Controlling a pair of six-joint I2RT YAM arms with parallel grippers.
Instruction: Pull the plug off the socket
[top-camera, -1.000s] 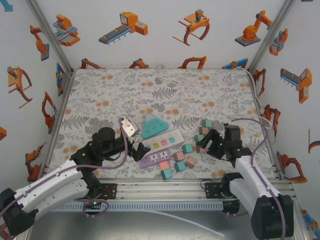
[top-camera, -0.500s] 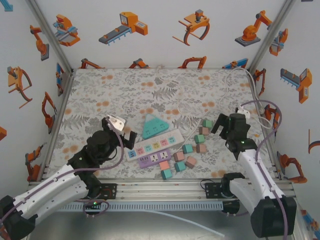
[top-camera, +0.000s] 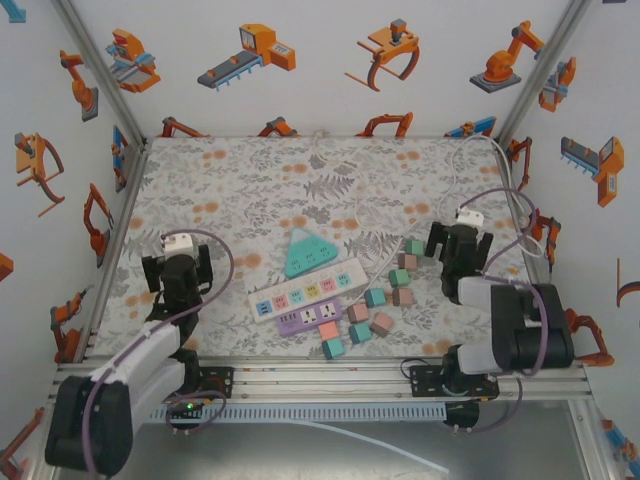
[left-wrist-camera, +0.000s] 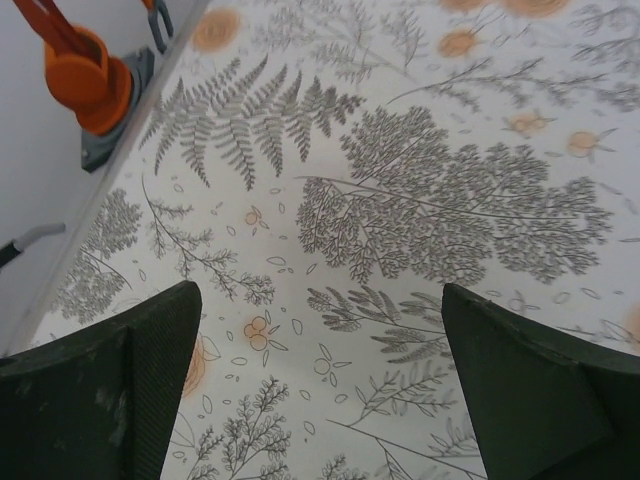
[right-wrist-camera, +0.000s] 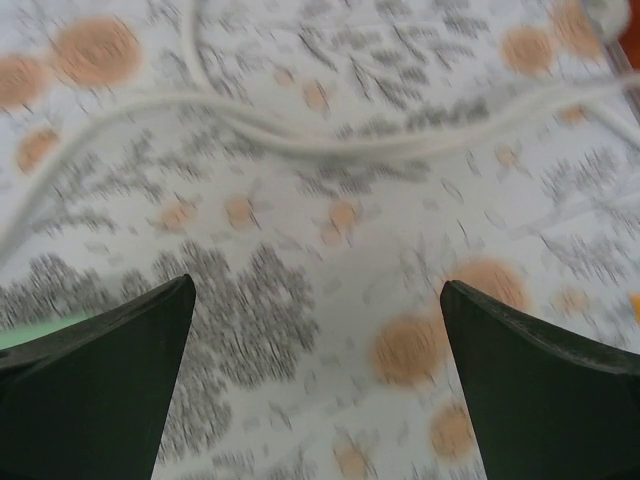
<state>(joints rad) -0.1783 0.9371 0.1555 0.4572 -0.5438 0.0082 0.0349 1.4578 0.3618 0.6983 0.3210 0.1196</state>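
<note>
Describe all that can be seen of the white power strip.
The white power strip is a long flat bar, plastic by its look, with a row of coloured socket faces on top. It lies slanted on the floral table, right end farther from the arms. A purple strip lies against its near side; a teal triangular block sits just behind.
</note>
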